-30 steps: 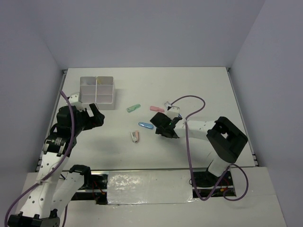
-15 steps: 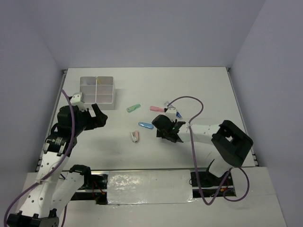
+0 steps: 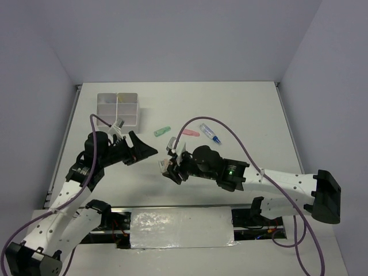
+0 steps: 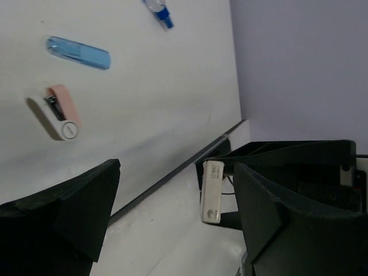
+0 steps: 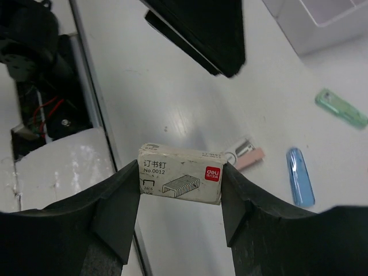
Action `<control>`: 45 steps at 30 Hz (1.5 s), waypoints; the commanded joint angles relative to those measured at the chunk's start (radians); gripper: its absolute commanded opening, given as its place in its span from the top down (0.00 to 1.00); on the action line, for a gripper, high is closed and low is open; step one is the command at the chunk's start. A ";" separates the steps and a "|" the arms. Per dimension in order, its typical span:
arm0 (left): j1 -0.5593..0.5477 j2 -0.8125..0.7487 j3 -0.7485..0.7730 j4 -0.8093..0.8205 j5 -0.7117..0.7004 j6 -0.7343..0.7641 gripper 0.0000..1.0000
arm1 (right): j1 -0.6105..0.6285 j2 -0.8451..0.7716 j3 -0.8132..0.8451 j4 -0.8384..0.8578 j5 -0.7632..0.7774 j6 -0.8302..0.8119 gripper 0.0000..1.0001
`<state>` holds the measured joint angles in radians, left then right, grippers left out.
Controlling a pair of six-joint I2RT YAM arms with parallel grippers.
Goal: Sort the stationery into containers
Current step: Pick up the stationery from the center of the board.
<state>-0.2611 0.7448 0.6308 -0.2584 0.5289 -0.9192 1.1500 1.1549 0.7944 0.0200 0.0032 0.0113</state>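
White cardboard with a red logo and a drawing of staples on its face, a small box of staples [image 5: 179, 183] is sitting crosswise in the right pincer [image 5: 179, 177], which is closing on its two short ends and holding it off the counter [image 3: 241, 109] near the front edge. Just beyond it on the counter a small pink and white stapler [image 4: 60, 112] is lying, and beside that a blue stick [image 4: 77, 53] with a clear cap. Farther back a green stick [image 3: 163, 131], a pink stick [image 3: 191, 133] and a clear pen [image 3: 210, 134] with a blue tip are lying apart from one another in a loose row. The container [image 3: 118, 109], a whitish block of four square compartments, is standing at the far left corner with something yellowish in its back right compartment. The left pincer [image 4: 178, 168] is gaping wide with nothing in it, pointing towards the held box and hanging between that box and the container.
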 commanded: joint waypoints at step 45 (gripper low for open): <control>-0.230 -0.048 0.058 0.034 -0.020 -0.010 0.53 | 0.091 0.061 0.173 0.043 0.072 -0.286 0.77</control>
<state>-0.4820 0.6903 0.6655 -0.2848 0.4755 -0.9428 1.2434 1.2217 0.9249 0.0040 0.0879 -0.2565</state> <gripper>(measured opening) 0.504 0.597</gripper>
